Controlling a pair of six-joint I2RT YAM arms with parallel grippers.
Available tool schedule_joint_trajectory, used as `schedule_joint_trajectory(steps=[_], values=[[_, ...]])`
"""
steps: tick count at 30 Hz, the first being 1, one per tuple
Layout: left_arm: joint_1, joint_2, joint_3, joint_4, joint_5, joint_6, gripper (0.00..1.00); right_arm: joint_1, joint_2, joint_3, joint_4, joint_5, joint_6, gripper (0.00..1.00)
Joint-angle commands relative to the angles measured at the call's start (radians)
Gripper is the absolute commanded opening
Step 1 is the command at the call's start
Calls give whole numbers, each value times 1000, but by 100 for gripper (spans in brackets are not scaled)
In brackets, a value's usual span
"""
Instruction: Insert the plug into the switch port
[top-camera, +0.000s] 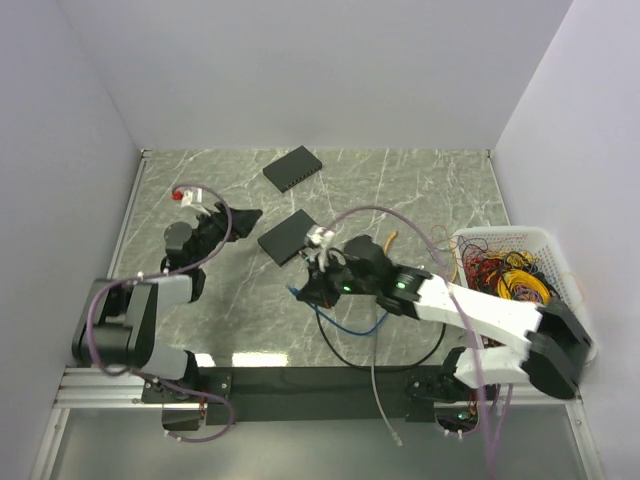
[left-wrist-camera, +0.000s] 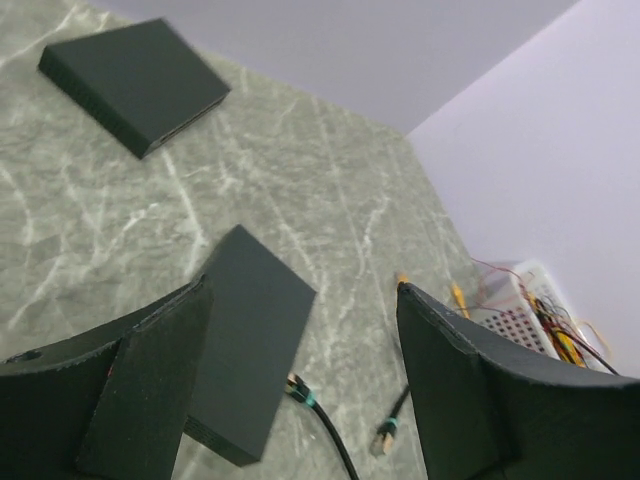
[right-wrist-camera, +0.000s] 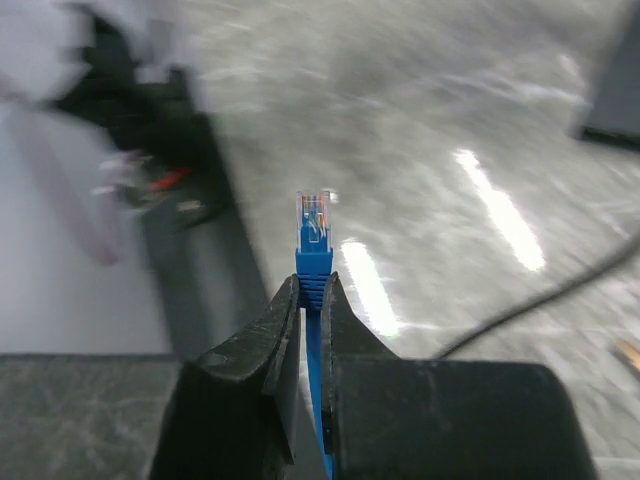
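Note:
The switch, a small oblong dark-grey box (top-camera: 288, 237), lies mid-table; in the left wrist view (left-wrist-camera: 250, 330) it sits between my fingers' line of sight, and its sockets do not show clearly. My left gripper (top-camera: 238, 215) (left-wrist-camera: 300, 300) is open and empty, just left of the box. My right gripper (top-camera: 302, 291) (right-wrist-camera: 312, 285) is shut on the blue cable's boot (right-wrist-camera: 313, 265), and that cable's clear tip sticks out past the fingertips, right of and nearer than the switch. A thin orange-yellow cable end (top-camera: 389, 240) (left-wrist-camera: 400, 278) lies right of the switch; its plug is too small to make out.
A squarer flat black slab (top-camera: 292, 168) (left-wrist-camera: 130, 85) lies at the back. A black cable with teal-banded plugs (left-wrist-camera: 300, 390) lies beside the switch. A white basket of wires (top-camera: 510, 270) stands at the right. A grey cable (top-camera: 375, 390) hangs over the front edge.

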Motion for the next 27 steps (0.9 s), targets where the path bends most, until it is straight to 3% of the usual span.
schedule_joint_trajectory(steps=[1, 3, 8, 11, 15, 27], values=[[3, 115, 109, -58, -30, -1, 80, 1, 193, 121, -145, 250, -28, 0], [3, 216, 131, 12, 10, -32, 80, 2, 347, 223, -200, 294, -18, 0], [3, 348, 176, 107, 30, -92, 79, -1, 474, 308, -178, 350, 27, 0], [3, 368, 212, 45, -17, -90, 79, -5, 543, 380, -204, 399, 22, 0], [3, 428, 266, 21, 36, -96, 74, -12, 652, 467, -246, 412, 24, 0], [3, 556, 304, 89, 119, -83, 68, -36, 764, 561, -296, 558, 28, 0]])
